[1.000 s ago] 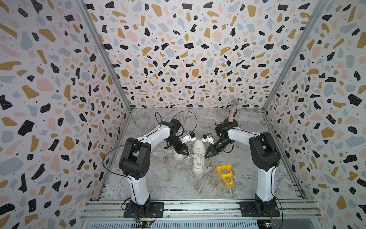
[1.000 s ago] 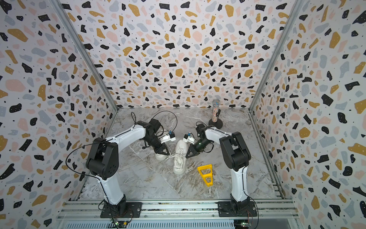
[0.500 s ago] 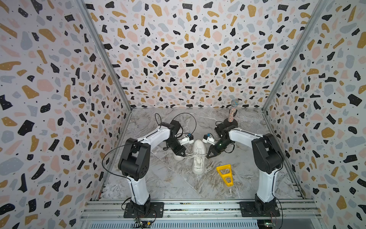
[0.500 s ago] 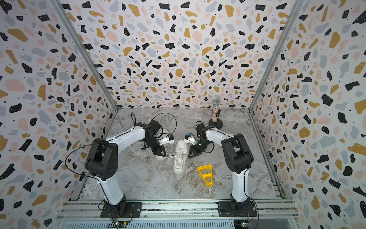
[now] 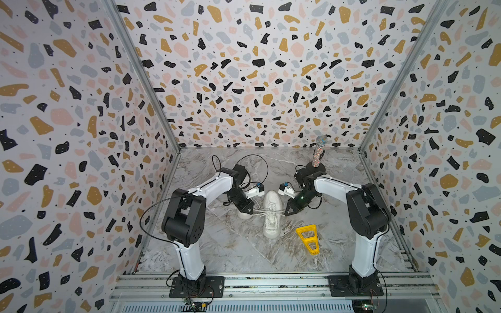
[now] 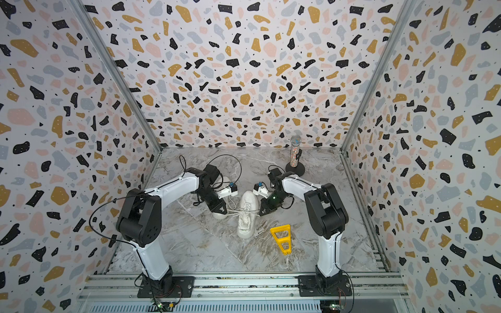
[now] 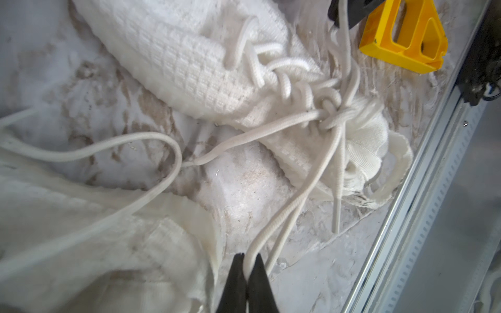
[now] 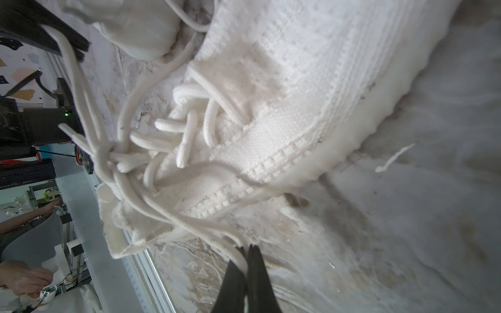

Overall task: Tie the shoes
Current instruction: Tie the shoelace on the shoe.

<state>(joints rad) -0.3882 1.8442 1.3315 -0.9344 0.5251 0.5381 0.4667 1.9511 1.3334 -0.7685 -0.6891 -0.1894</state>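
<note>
One white shoe (image 5: 272, 214) (image 6: 247, 214) lies in the middle of the marble floor in both top views. The other shoe (image 5: 243, 215) (image 6: 219, 215) sits to its left, half hidden under my left arm. My left gripper (image 5: 250, 211) (image 7: 249, 256) is shut on a lace loop (image 7: 287, 214). That loop runs from the knot (image 7: 329, 113) on the middle shoe (image 7: 176, 54). On that shoe's (image 8: 298, 67) other side, my right gripper (image 5: 286, 214) (image 8: 246, 248) is shut on another lace (image 8: 189, 225). This lace comes off the same knot (image 8: 108, 154). Both laces stretch outward from the shoe.
A yellow triangular piece (image 5: 307, 238) (image 7: 404, 32) lies right of the middle shoe, toward the front. A glittery microphone on a round black stand (image 5: 318, 154) is at the back right. Patterned walls close three sides, and a metal rail (image 5: 271, 281) runs along the front.
Both grippers have kept hold of their laces and shifted only slightly. The laces now run taut out to either side of the knot.
</note>
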